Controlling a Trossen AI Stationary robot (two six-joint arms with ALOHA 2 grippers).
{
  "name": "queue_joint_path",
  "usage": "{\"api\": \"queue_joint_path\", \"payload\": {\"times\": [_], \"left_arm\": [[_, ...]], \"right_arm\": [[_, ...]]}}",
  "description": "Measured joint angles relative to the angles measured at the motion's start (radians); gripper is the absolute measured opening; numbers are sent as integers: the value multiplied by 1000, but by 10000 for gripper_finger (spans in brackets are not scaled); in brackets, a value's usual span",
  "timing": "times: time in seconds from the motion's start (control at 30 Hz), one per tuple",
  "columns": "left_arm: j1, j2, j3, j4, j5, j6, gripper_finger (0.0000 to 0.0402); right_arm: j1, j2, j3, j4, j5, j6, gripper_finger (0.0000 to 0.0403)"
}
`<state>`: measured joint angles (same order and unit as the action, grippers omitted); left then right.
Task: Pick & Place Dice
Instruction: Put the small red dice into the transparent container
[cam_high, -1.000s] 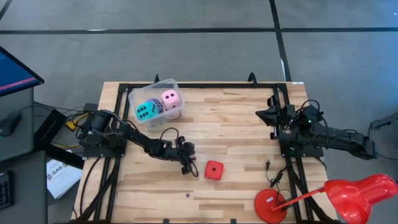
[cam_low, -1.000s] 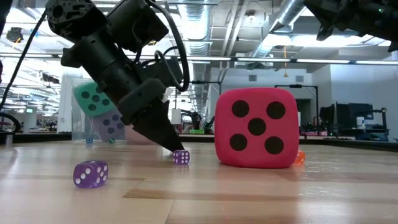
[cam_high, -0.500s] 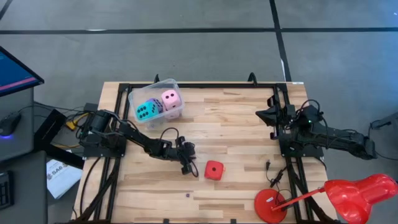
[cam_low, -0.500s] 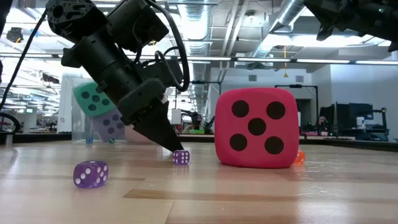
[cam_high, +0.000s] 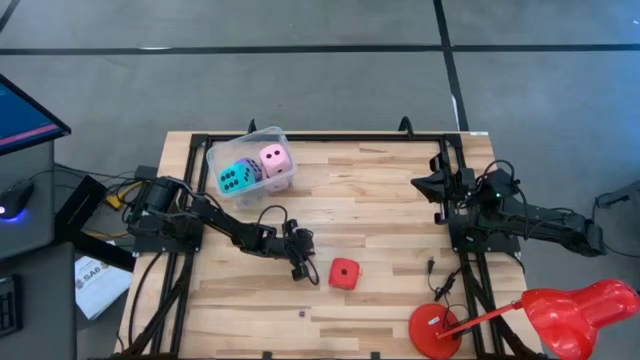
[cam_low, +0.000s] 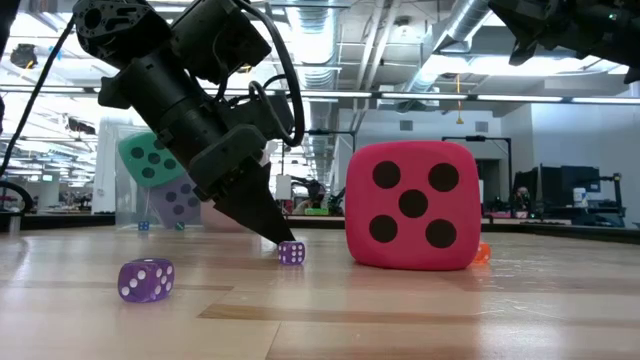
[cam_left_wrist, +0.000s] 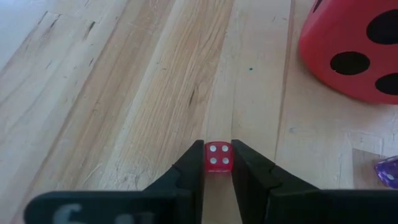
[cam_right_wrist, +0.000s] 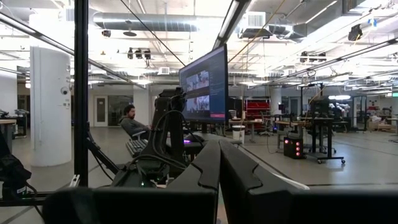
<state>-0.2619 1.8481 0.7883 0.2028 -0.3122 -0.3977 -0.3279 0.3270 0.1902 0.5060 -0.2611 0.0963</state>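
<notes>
Dice counted: four large and five small. We find the left gripper (cam_left_wrist: 217, 158) clenched on a small violet die (cam_left_wrist: 218, 157), one finger pressed to each side, four pips on the face towards the wrist camera. This die lies on the table (cam_high: 400, 230) just beside the large red die (cam_low: 412, 205), whose front face shows five pips. The same small violet die (cam_low: 291, 252) sits at the fingertips beside the large red die; a second small violet die (cam_low: 146, 279) lies apart from it, nearer the low camera. Well behind the large red die stands a clear tub (cam_high: 270, 135) holding three: a cyan die (cam_high: 234, 178), a pink die (cam_high: 276, 158) and a violet-blue die (cam_low: 178, 200). The right gripper (cam_right_wrist: 219, 168) waits clenched and empty, well away from the large red die.
</notes>
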Motion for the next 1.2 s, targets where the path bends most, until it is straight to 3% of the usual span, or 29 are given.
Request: {"api": "queue_joint_path", "payload": {"times": [0.53, 0.83, 1.2], "left_arm": [[17, -51, -6, -27, 15, 56, 52], [109, -321, -2, -81, -12, 176, 53], [240, -613, -2, -299, -232, 237, 53]], "right_arm": [[0, 0, 0, 0, 0, 0, 0], [0, 0, 0, 0, 0, 0, 0], [-1, 0, 0, 0, 0, 0, 0]]}}
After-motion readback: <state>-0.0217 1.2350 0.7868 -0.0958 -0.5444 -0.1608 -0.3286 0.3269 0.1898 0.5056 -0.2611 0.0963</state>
